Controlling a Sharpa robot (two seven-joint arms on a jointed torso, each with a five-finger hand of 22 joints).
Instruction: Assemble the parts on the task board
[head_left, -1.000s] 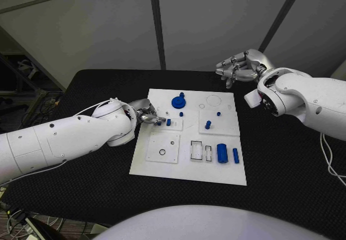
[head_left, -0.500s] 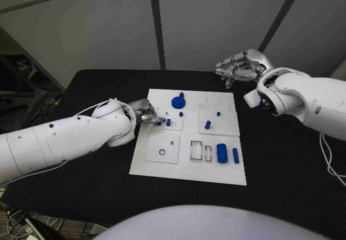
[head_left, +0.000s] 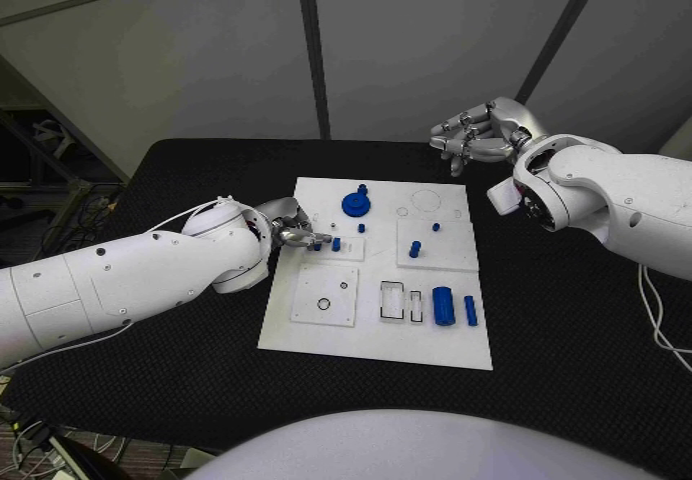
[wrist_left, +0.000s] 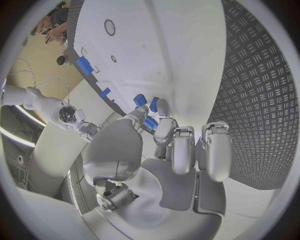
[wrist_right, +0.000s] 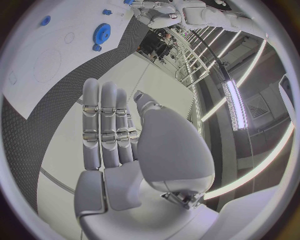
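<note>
Black table (head_left: 188, 175) bears task board (head_left: 310, 335) holding blue parts (head_left: 444, 305).

Table (head_left: 577, 330): black, spread wide under everything, its surface showing a fine woven texture in the left wrist view (wrist_left: 262, 90).
Wall (head_left: 216, 70): pale panels behind the table's far edge, split by dark upright strips (head_left: 316, 70).

The left hand (head_left: 293, 232) crowds the task board's (head_left: 378, 350) left edge, blocking approach to the small blue pegs (head_left: 336, 243) there. The right hand (head_left: 476, 135) hangs beyond the board's far right corner, well apart. Bare bench (head_left: 577, 340) lies along the board's right and near edges.
</note>
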